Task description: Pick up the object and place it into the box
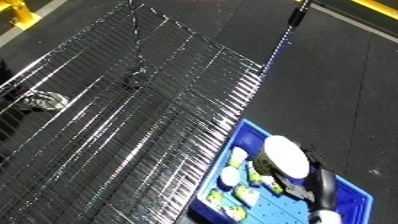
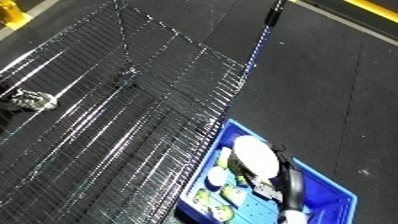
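Fingers of the right hand (image 1: 320, 192) are hard to read — the black hand comes in from the lower right and hangs over the blue bin (image 1: 355, 197), but just how they are curled cannot be told from either view. Just beside it, up and to the left, a round object with a white face and a dark rim (image 1: 284, 155) is held tilted in the hand, above the bin's floor; it looks like a roll or a lidded tub, though its exact kind is unclear.

Below that object, several small pale pieces with yellow-green marks (image 1: 233, 177) lie on the bin's floor toward its left wall. The bin rests at the lower right edge of a wire-mesh counter (image 1: 133, 125), whose shiny grid runs diagonally across most of the view. Far off at the left edge of the mesh is a person's foot in a grey-white sneaker (image 2: 31, 99), well apart from the bin. Beyond the mesh the dark floor (image 1: 338, 75) carries yellow markings (image 1: 378, 7) near the top corners.
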`<state>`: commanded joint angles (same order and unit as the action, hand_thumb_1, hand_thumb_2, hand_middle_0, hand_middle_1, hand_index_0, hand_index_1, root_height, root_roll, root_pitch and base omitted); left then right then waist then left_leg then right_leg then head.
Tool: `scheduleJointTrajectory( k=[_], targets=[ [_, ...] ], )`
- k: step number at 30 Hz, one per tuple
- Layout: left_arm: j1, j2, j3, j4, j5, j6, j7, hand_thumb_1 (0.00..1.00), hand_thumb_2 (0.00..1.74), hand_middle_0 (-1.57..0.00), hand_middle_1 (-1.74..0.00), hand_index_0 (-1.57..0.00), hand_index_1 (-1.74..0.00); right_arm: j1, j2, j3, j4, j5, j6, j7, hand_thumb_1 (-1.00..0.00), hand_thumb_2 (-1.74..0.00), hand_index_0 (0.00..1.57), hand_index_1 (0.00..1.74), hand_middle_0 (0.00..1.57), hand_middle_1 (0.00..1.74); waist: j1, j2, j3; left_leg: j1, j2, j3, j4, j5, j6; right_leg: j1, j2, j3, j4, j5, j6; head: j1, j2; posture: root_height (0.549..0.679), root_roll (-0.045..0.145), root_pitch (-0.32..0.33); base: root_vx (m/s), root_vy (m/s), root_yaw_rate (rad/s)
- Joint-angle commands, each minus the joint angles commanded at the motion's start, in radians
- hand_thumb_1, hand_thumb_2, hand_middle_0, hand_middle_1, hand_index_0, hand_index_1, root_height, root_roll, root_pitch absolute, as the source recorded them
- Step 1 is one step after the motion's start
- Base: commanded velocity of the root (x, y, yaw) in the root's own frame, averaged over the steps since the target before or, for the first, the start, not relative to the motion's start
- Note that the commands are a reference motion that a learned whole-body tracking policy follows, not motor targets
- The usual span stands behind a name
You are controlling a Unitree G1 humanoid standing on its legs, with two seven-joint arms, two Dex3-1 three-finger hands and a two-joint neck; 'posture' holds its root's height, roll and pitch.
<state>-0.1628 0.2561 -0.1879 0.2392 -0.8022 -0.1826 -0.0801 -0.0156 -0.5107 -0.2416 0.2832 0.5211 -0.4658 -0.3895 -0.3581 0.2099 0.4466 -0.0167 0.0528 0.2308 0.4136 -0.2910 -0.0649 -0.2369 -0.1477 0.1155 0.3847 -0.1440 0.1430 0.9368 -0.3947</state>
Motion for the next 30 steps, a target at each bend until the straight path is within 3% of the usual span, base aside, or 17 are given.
scheduleJointTrajectory(
  k=[7,12,22,30],
  targets=[
    [0.000,-0.006,-0.004,-0.004,-0.005,-0.004,0.005,1.00,1.74,-1.57,-1.74,-1.57,-1.74,0.006,0.004,0.000,-0.006,-0.004,-0.001,0.008,-0.75,-1.30,1.18,1.30,1.18,1.30,-0.006,0.005,0.000,0.000,-0.001,0.004,0.002,0.001,-0.0002,-0.003,0.0003,0.004,0.000,0.001,0.0013,-0.006,0.006,0.669,0.085,-0.023,0.000,0.013,-0.028],
    [0.014,-0.006,-0.009,-0.008,-0.012,-0.009,0.002,1.00,1.74,-1.57,-1.74,-1.57,-1.74,0.009,0.007,0.007,-0.025,-0.018,0.014,0.025,-0.50,-0.87,0.79,0.87,0.79,0.87,0.005,0.001,0.002,-0.001,-0.002,0.000,0.001,0.002,-0.0014,0.001,-0.0043,0.002,0.000,0.002,0.0031,0.007,-0.016,0.669,0.084,-0.025,0.000,0.006,0.078],
    [0.032,-0.003,-0.014,-0.017,-0.017,-0.002,0.001,1.00,1.74,-1.57,-1.74,-1.57,-1.74,0.014,0.018,0.017,-0.047,-0.048,0.036,-0.004,-0.50,-0.87,0.79,0.87,0.79,0.87,0.022,-0.009,-0.002,0.002,-0.004,-0.009,0.000,0.004,-0.0021,0.013,-0.0054,-0.003,0.004,-0.001,0.0017,0.013,-0.042,0.669,0.082,-0.032,0.010,0.000,0.060],
    [0.043,-0.002,-0.013,-0.014,-0.015,0.007,-0.008,1.00,1.74,-1.57,-1.74,-1.57,-1.74,0.024,0.031,0.031,-0.063,-0.052,0.042,0.027,-0.10,-0.17,0.16,0.17,0.16,0.17,0.031,-0.021,-0.008,0.007,-0.003,-0.013,0.001,0.005,-0.0030,0.025,-0.0024,-0.006,0.006,-0.005,-0.0019,0.012,-0.071,0.669,0.080,-0.040,0.024,-0.006,0.050]
  ],
)
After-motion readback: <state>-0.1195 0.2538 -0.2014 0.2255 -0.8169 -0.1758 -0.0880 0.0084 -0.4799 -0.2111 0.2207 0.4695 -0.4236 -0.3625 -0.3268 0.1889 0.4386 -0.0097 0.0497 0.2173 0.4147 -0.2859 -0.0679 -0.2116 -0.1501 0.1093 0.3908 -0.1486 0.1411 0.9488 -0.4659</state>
